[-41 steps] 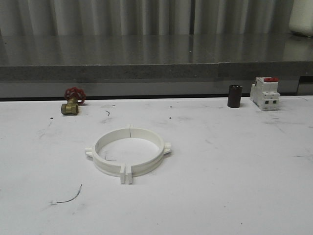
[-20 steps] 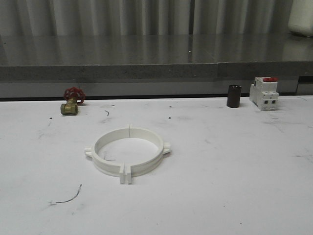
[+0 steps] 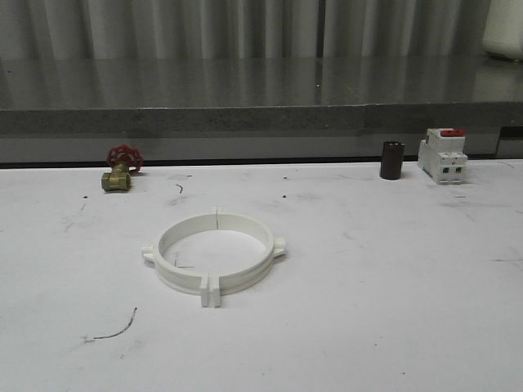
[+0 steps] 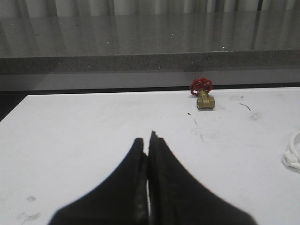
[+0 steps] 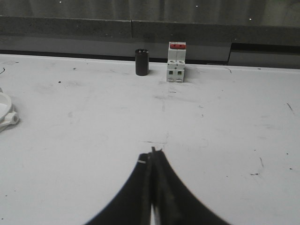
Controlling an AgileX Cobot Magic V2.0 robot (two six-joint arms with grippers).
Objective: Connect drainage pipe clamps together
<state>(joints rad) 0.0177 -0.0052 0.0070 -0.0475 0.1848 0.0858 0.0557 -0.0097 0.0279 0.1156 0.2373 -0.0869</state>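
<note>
Two drainage pipe clamps [image 3: 214,255] lie together as one white ring on the table [image 3: 392,310] in the front view, a little left of the middle. Their flanges meet at the near side and at the far side, and a small tab sticks out on each side. Far left stands a brass valve [image 3: 119,170] with a red wheel; far right stand a dark cylinder [image 3: 392,160] and a white breaker [image 3: 442,155] with a red top.

From the left wrist, the left gripper [image 4: 149,140] has its black fingers pressed together and holds nothing; the valve is beyond it.

From the right wrist, the right gripper [image 5: 153,154] is also closed and empty, above bare table, with the cylinder and breaker beyond.
</note>
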